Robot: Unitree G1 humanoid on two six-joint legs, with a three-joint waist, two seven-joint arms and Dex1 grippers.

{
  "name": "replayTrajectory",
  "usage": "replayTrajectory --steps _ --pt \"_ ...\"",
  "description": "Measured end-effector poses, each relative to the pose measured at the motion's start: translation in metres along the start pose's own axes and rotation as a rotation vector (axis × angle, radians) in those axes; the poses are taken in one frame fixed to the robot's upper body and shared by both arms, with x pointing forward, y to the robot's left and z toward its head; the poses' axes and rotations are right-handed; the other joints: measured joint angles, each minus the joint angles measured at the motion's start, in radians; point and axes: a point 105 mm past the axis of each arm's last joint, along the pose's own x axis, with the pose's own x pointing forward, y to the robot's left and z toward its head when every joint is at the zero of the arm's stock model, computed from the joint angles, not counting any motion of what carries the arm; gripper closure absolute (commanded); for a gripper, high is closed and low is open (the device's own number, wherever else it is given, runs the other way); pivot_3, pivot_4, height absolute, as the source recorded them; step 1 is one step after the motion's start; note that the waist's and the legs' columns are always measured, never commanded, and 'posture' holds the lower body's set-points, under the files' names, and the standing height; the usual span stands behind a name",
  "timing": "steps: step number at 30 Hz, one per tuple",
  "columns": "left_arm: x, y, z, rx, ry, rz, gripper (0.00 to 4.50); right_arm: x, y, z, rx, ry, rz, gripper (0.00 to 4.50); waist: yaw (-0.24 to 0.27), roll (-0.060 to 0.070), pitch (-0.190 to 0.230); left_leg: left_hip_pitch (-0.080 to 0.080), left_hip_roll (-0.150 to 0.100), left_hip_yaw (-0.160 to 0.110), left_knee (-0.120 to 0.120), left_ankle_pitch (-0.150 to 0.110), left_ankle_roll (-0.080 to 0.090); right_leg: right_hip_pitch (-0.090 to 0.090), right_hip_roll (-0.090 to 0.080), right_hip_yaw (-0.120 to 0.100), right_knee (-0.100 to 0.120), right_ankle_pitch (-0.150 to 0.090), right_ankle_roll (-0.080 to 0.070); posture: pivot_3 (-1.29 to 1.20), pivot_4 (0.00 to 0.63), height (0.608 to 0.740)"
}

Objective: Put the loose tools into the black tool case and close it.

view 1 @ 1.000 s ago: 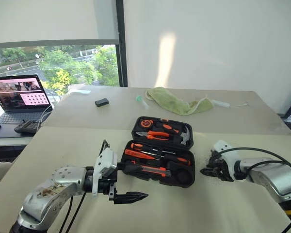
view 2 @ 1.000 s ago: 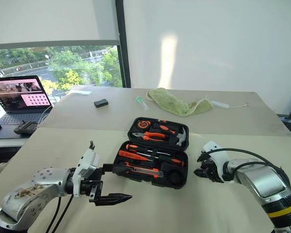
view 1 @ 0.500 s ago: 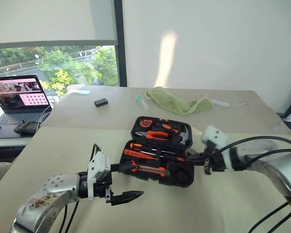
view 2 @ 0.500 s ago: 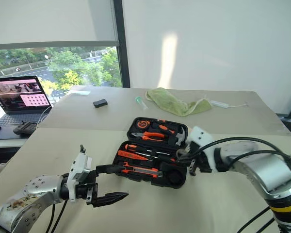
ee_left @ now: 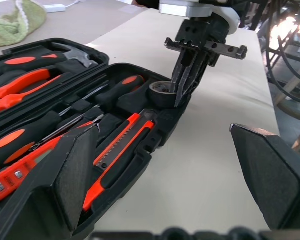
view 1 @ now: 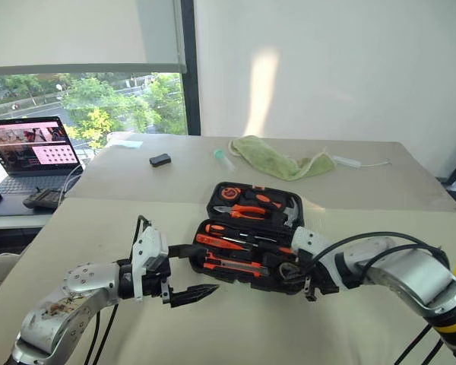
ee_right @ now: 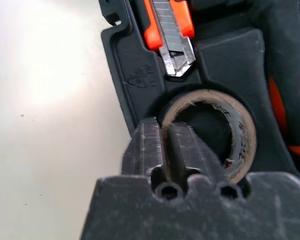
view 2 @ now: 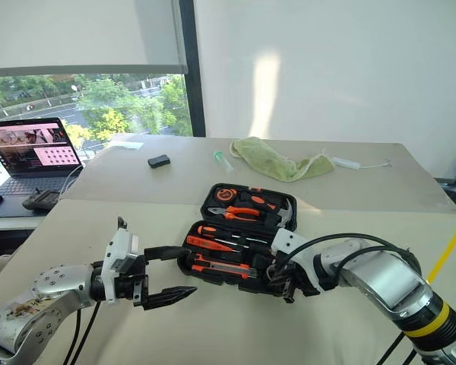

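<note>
Black tool case [view 1: 252, 236] lies open on the beige surface [view 1: 99, 228], lid half tilted up at the far side, base half toward the robot. Base slots hold two long screwdrivers [ee_left: 35, 132], the slim tester pen [ee_left: 12, 175], the utility knife [ee_left: 121, 150] and the small black tape roll [ee_right: 217, 132], which sits in its round recess at the case's right front corner. Lid half carries pliers [view 1: 247, 211], hammer [view 1: 289, 211] and tape measure [view 1: 229, 193].

Right hand [ee_left: 182, 92] points down at that corner, its fingers [ee_right: 182, 150] nearly together, straddling the near wall of the tape roll; a firm grip cannot be told. Knife blade tip lies just beside the roll's recess.

Left hand [view 1: 184, 274] hovers just off the case's left front edge, fingers wide apart, holding nothing, upper finger level with the case rim.

Farther back: a small black box [view 1: 159, 160], a green cloth [view 1: 277, 161], a white cable [view 1: 357, 163]. A laptop [view 1: 32, 152] stands at far left by the window.
</note>
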Motion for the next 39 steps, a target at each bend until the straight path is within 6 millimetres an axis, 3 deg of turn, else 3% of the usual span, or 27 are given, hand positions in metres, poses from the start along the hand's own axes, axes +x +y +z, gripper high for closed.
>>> replayTrajectory --steps 2,6,8,11,13,16,20,25,32,35,39 --pt "0.0 0.002 0.0 -0.002 0.001 0.008 0.0 -0.002 -0.004 0.0 0.005 -0.008 -0.019 2.17 -0.001 0.0 0.0 0.0 0.0 0.0 0.0 0.0 0.0 0.0 0.001 0.0 0.0 0.0 0.0 0.0 0.15 0.74" --pt "0.0 0.009 -0.003 -0.027 0.004 0.064 0.0 -0.009 0.001 0.007 0.085 -0.1 0.017 2.17 -0.002 0.0 0.0 0.0 0.001 0.0 0.0 0.0 -0.001 0.0 0.002 0.0 0.0 0.0 0.0 0.0 0.15 0.74" --pt "0.003 0.018 -0.006 -0.062 -0.009 0.134 0.0 -0.025 0.004 0.025 0.085 -0.213 0.025 2.17 -0.002 0.0 0.0 0.0 0.001 0.0 0.0 0.0 0.0 0.0 0.001 0.001 0.0 0.001 0.001 0.0 0.15 0.74" --pt "0.011 0.042 0.001 -0.104 -0.061 0.281 0.0 -0.039 -0.01 0.048 0.097 -0.378 -0.08 2.17 0.0 -0.003 0.002 0.001 0.001 -0.001 0.0 0.001 -0.001 0.001 0.002 0.001 0.0 0.002 0.001 0.0 0.15 0.74" --pt "0.02 0.068 0.011 -0.132 -0.09 0.426 0.0 -0.044 -0.032 0.067 0.113 -0.51 -0.212 2.17 0.002 -0.003 0.002 0.001 0.001 -0.001 0.001 0.003 -0.002 0.001 0.003 0.002 0.001 0.005 0.001 0.0 0.15 0.74" --pt "0.03 0.105 0.015 -0.204 -0.076 0.61 0.0 -0.048 -0.067 0.071 0.2 -0.552 -0.364 1.45 0.004 -0.004 0.002 0.0 -0.001 -0.001 0.001 0.005 -0.003 0.001 0.006 0.002 0.001 0.007 0.0 0.0 0.15 0.74" --pt "0.043 0.153 0.005 -0.332 0.033 0.799 0.0 -0.049 -0.116 0.062 0.343 -0.529 -0.581 0.03 -0.002 -0.004 0.003 0.0 -0.003 0.0 0.0 0.01 -0.01 0.0 0.008 0.002 0.001 0.007 0.0 0.0 0.15 0.74" --pt "0.051 0.182 -0.022 -0.437 0.161 0.873 0.0 -0.042 -0.141 0.044 0.456 -0.461 -0.661 0.03 -0.01 -0.004 0.003 -0.005 -0.001 0.0 -0.003 0.012 -0.013 -0.004 0.01 0.001 0.002 0.007 0.001 0.0 0.15 0.74" --pt "0.078 0.205 -0.017 -0.441 0.217 0.777 0.0 -0.017 -0.156 0.019 0.605 -0.342 -0.588 0.03 -0.015 -0.004 0.003 -0.015 -0.005 0.002 -0.003 0.012 -0.013 -0.014 0.008 0.001 0.001 0.006 0.003 0.0 0.15 0.74" --pt "0.085 0.204 -0.018 -0.446 0.228 0.727 0.75 -0.009 -0.158 0.017 0.627 -0.319 -0.551 0.78 -0.02 -0.004 0.003 -0.015 -0.005 0.002 -0.003 0.012 -0.013 -0.014 0.008 0.001 0.001 0.006 0.004 0.0 0.15 0.74" --pt "0.095 0.2 -0.018 -0.459 0.22 0.658 2.35 0.0 -0.157 0.021 0.602 -0.326 -0.502 2.14 -0.023 -0.004 0.003 -0.014 -0.005 0.001 -0.002 0.012 -0.013 -0.014 0.008 0.001 0.003 0.006 0.004 0.0 0.15 0.74"
